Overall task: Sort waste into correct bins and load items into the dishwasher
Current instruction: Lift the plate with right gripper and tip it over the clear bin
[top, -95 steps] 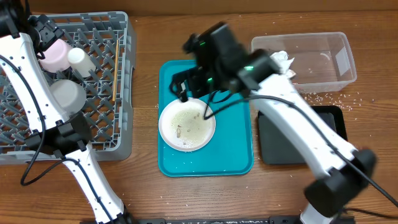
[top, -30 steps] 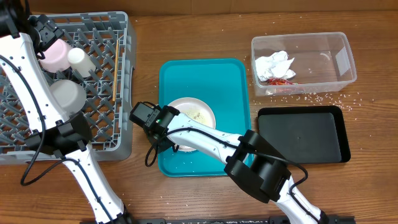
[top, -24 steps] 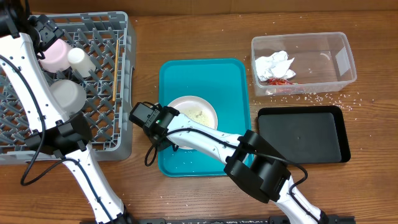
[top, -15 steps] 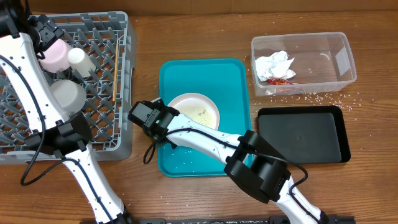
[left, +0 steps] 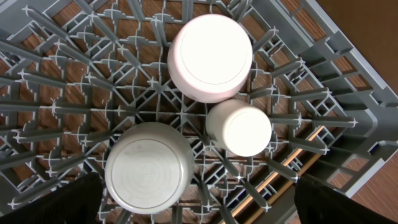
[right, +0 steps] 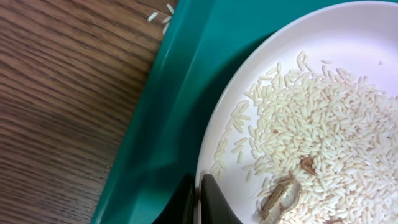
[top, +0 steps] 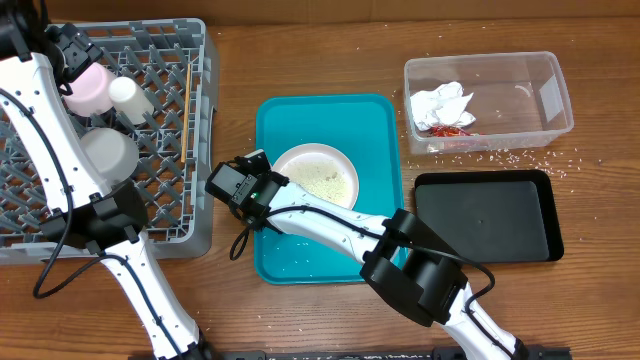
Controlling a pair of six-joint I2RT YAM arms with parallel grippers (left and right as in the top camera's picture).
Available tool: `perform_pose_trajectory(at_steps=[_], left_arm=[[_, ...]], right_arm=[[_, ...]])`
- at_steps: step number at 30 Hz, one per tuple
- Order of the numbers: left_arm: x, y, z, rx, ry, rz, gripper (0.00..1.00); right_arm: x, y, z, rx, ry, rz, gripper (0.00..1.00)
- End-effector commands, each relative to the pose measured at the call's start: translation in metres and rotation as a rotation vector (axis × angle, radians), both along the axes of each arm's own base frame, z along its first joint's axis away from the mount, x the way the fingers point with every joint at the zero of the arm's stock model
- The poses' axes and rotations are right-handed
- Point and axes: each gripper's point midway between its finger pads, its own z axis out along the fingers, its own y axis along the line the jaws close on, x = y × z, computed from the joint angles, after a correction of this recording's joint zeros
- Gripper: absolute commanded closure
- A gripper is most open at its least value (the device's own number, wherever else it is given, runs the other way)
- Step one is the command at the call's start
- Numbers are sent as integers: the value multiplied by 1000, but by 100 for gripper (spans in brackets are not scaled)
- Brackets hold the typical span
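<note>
A large white plate [top: 320, 175] with rice-like grains [right: 323, 137] on it lies on the teal tray [top: 335, 255]. My right gripper [right: 198, 200] is shut on the plate's [right: 348, 43] left rim, one finger above the rim and one below. In the overhead view the right gripper [top: 268, 184] sits at the plate's left edge. My left gripper [left: 200, 208] hangs wide open above the grey dish rack [top: 195, 215], holding nothing. Upside down in the rack are a pink bowl [left: 210, 57], a small white cup [left: 239, 127] and a grey metal bowl [left: 148, 168]. Chopsticks [top: 187, 95] lie there too.
A clear tub [top: 545, 75] at the far right holds a crumpled tissue [top: 440, 103] and a red wrapper [top: 452, 130]. A black tray [top: 487, 215] lies in front of it. Loose grains [top: 520, 157] are scattered on the wooden table between them.
My right gripper has shut on the plate's left rim. The plate has shifted toward the far right of the teal tray. The left arm has not moved.
</note>
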Motion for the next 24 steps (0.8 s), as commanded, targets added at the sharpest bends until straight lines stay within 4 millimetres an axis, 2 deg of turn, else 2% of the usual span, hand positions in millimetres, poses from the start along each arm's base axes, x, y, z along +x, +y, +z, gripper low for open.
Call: perform_pose_trajectory(at_steps=[1, 10, 14, 21, 24], left_arm=[[0, -3, 2, 5, 2, -20, 0], [0, -3, 2, 5, 2, -20, 0], [0, -3, 2, 5, 2, -20, 0], [0, -3, 2, 5, 2, -20, 0], [0, -3, 2, 5, 2, -20, 0]], right_arm=[[6, -5, -1, -40, -25, 11, 96], [10, -40, 11, -243, -79, 28, 96], [16, -47, 24, -290, -113, 24, 96], [24, -42, 36, -308, -147, 78, 96], [32, -51, 45, -370, -209, 61, 96]])
